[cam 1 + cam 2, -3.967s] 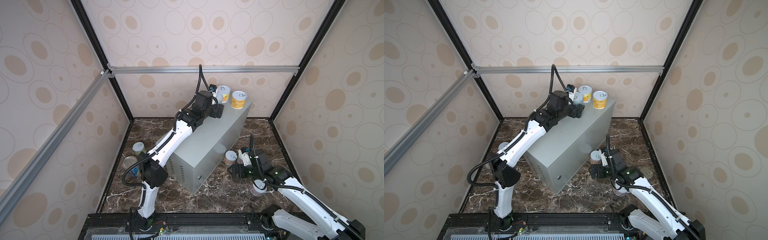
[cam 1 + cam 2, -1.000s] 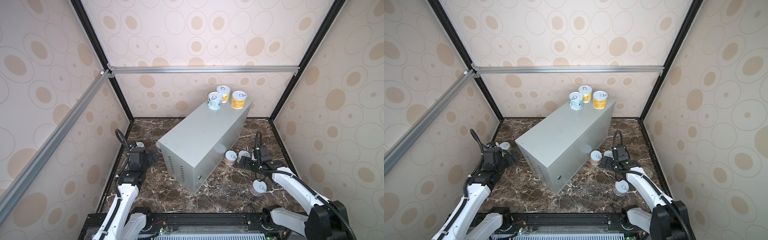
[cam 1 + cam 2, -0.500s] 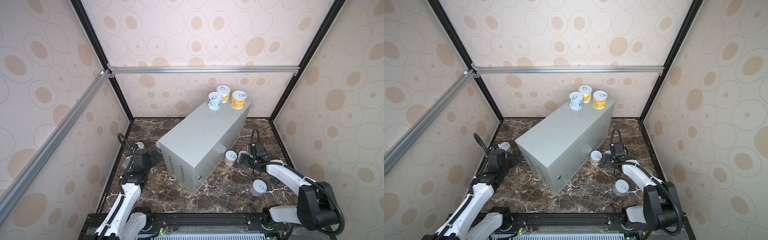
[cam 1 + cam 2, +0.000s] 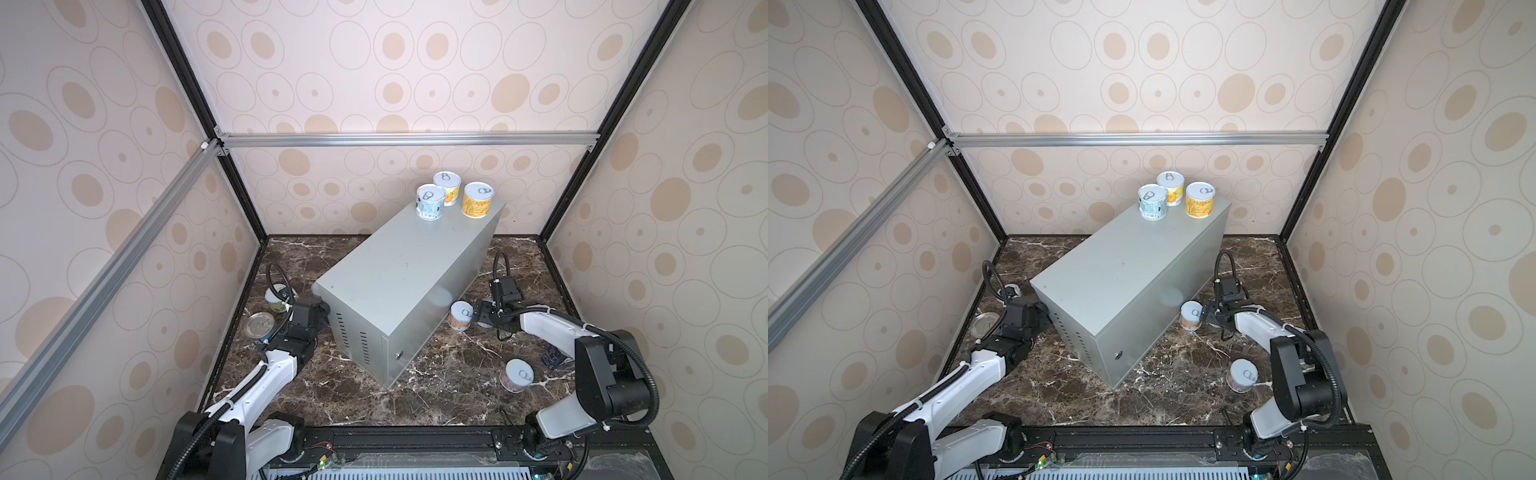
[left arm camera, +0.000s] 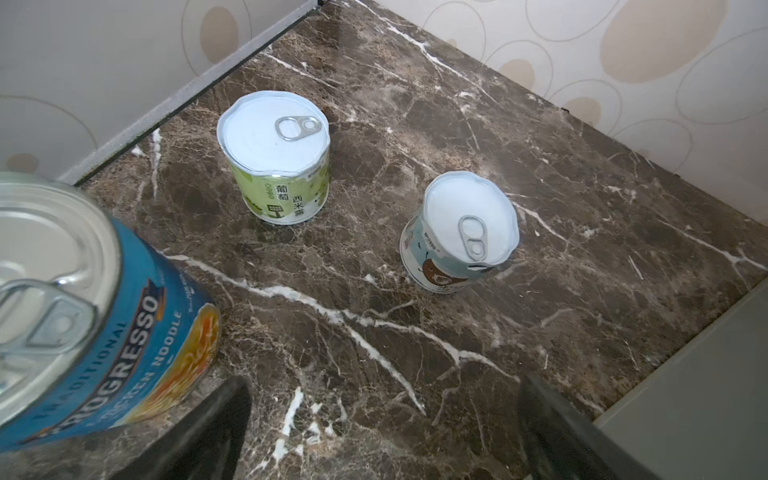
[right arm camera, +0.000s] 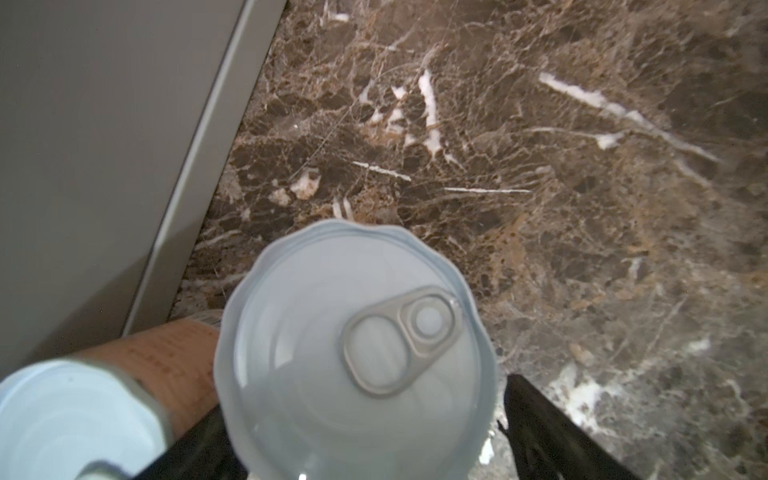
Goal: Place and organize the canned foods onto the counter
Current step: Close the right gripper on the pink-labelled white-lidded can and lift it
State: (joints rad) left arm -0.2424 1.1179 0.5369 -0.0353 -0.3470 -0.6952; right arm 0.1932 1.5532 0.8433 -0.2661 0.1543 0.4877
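Observation:
The grey counter [image 4: 409,274] carries three cans at its far end: light blue [image 4: 430,202], white-orange [image 4: 447,188] and yellow [image 4: 478,200]. My right gripper [image 6: 361,403] is open and straddles a pale-lidded can [image 6: 353,357] beside the counter, with a sliver of floor showing at one finger [image 6: 540,419]. A peach can [image 4: 460,315] touches that can. My left gripper [image 5: 384,432] is open and empty, low by the counter's vented end. Ahead of it stand a green can [image 5: 276,166] and a light blue can [image 5: 459,237], with the blue Progresso can [image 5: 124,332] close beside.
A pinkish can [image 4: 517,376] stands on the brown marble floor near the front right. A dark navy can [image 4: 555,358] is partly hidden behind the right arm. Patterned walls and black frame posts close in the floor on three sides.
The left arm has come down from the counter top to the floor at its left. The right gripper has slid over the pale-lidded can and its jaws have narrowed around it.

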